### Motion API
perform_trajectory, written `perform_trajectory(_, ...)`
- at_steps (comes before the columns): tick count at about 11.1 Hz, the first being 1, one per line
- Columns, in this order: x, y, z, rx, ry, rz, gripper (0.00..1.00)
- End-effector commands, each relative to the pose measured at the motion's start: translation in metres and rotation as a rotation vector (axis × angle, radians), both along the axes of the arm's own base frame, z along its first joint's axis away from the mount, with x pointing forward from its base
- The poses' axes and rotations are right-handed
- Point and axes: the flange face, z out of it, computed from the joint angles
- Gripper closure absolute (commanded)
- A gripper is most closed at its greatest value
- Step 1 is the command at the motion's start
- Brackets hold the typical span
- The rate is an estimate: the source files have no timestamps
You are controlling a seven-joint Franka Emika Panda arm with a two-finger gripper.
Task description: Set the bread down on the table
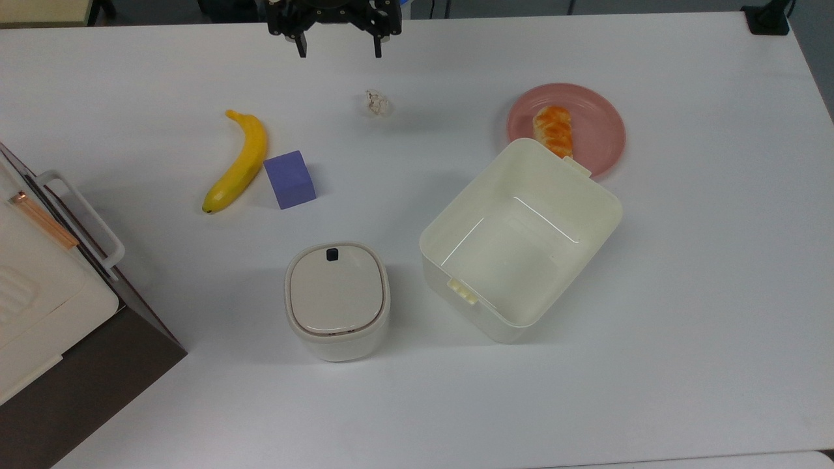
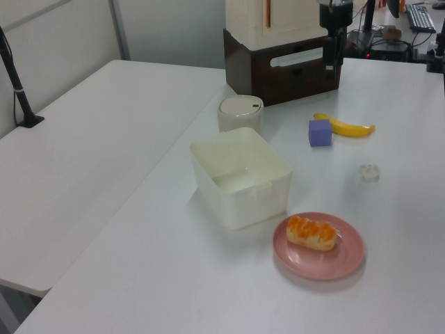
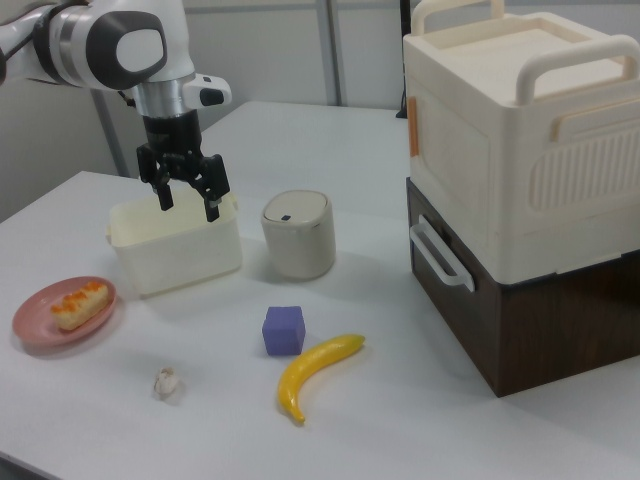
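Still on its dish, the small oblong bread (image 1: 554,130) with pale cream sides and a glossy, ridged orange-brown top lies across the round pink plate (image 1: 596,120), which sits on the smooth white rectangular table (image 1: 684,273). Just beside the plate stands an open cream plastic tub (image 1: 521,238), squarish with rounded corners and small latch tabs, its inside bare; in the top view its rim hides one end of the bun. Near the tub is a squat off-white bin with a flat rounded lid and a small black button (image 1: 337,299). Farther along lie a curved yellow banana (image 1: 240,163), a matte purple cube (image 1: 290,179) close against it, and a tiny crumpled whitish wad of paper (image 1: 377,103) apart from both. The black two-finger gripper (image 3: 186,201) hangs in the air above the table, fingers spread wide and holding nothing, well apart from the bread. A ribbed cream plastic case with handles (image 3: 520,130) sits stacked on a dark brown cabinet (image 3: 530,310) at the table's edge. A second white table (image 2: 90,160) adjoins it in the left view.
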Motion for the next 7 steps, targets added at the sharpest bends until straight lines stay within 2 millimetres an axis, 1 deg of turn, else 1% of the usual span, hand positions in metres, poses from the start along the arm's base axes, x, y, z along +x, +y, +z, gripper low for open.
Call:
perform_trajectory(1, 0.0052, -0.0246, 0.0173, 0.018, -0.022, -0.051, 0.00)
perform_trajectory(2, 0.0049, -0.0257, 0.0188, 0.020, -0.028, -0.053, 0.00)
perform_trajectory(4, -0.0006, -0.0208, 0.0217, 0.025, -0.030, -0.040, 0.00)
perform_trajectory(6, -0.0019, -0.0227, 0.0192, 0.024, -0.025, -0.038, 0.00)
perform_trajectory(7, -0.0029, -0.0186, 0.0199, 0.025, -0.024, -0.027, 0.00)
